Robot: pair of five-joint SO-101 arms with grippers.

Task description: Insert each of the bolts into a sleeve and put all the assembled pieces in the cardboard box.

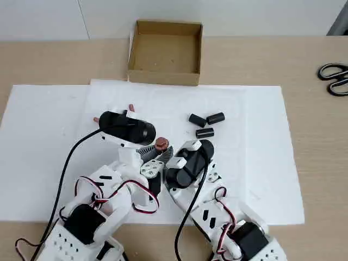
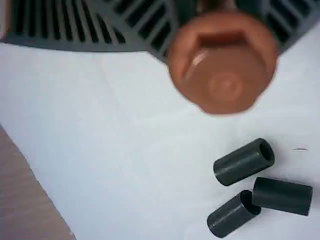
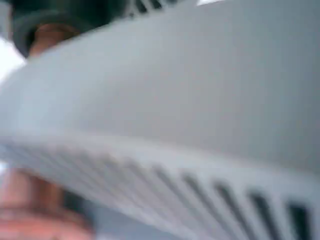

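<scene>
A wooden bench (image 1: 315, 136) carries a white sheet (image 1: 49, 163), with the open cardboard box (image 1: 163, 77) empty at its far edge. Two arms meet mid-sheet. The left end effector (image 1: 155, 151) is pinching a brown bolt (image 2: 222, 65), its hexagonal head raised above the sheet. The right end effector (image 1: 173, 156) sits just beside it; whether it grips anything cannot be told. Three black sleeves (image 1: 204, 132) lie loose close together nearby, and two more bolts (image 1: 131, 107) lie beyond the left arm. Mating likely goes best with the shank lined up squarely on a sleeve's bore, pushed straight, the pinch kept firm.
</scene>
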